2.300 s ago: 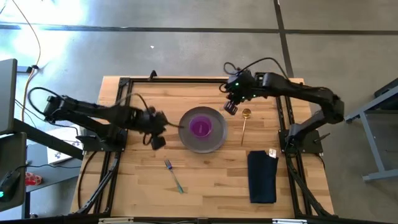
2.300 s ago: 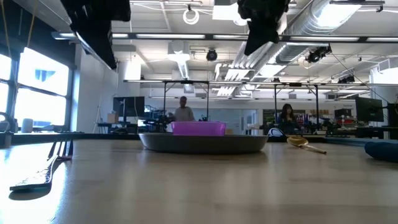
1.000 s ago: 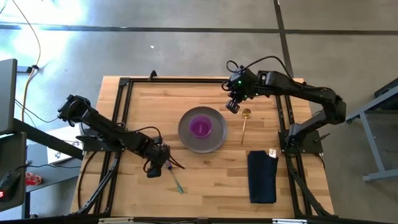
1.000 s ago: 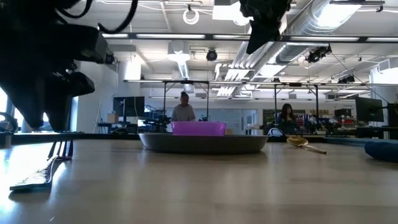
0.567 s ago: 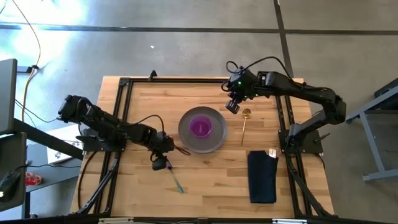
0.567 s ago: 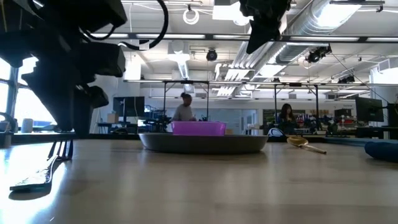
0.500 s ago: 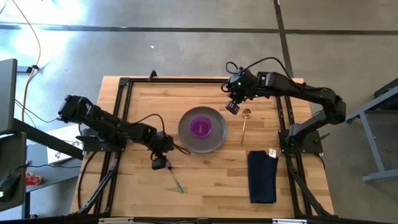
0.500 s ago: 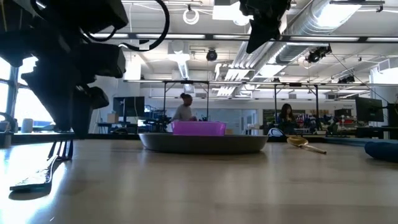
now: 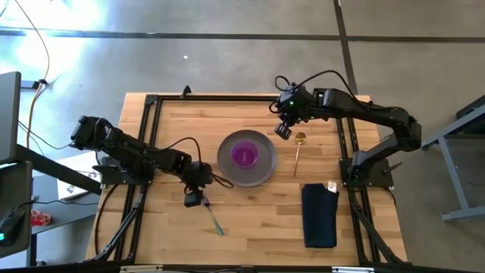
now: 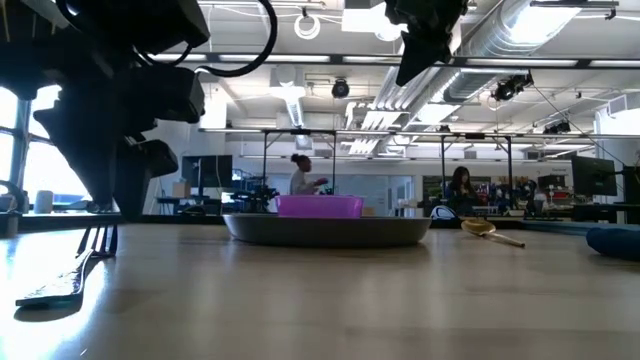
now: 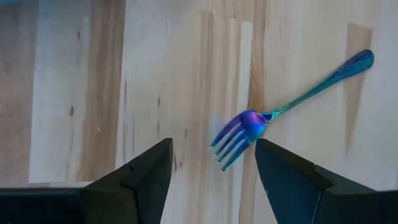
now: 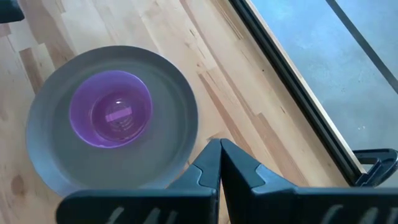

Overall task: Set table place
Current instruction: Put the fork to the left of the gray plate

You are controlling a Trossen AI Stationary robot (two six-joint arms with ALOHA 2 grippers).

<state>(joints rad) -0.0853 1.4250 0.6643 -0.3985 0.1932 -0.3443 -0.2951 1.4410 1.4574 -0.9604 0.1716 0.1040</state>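
Note:
On the table (image 9: pixel 174 121) a grey plate (image 9: pixel 227 171) carries a purple bowl (image 9: pixel 244 155). A fork with a teal handle (image 9: pixel 213 217) lies flat near the front left, tines (image 11: pixel 235 138) toward the far side. My left gripper (image 9: pixel 194 199) hovers open by the tines, its fingers (image 11: pixel 149 171) on either side and short of them, touching nothing. My right gripper (image 9: pixel 283 130) hangs shut, high above the plate's far right edge. A gold spoon (image 9: pixel 298 152) lies right of the plate. A folded navy napkin (image 9: pixel 319 214) lies at the front right.
A black rail frame (image 9: pixel 148 144) runs around the tabletop. Bare wood lies between the fork and the napkin (image 9: pixel 261 220). In the low view, people stand in the room beyond the plate (image 10: pixel 330 230).
My left gripper has gone a little toward the table's front edge, up to the fork's tines, and then kept still. The fork, plate, bowl, spoon and napkin have stayed where they were.

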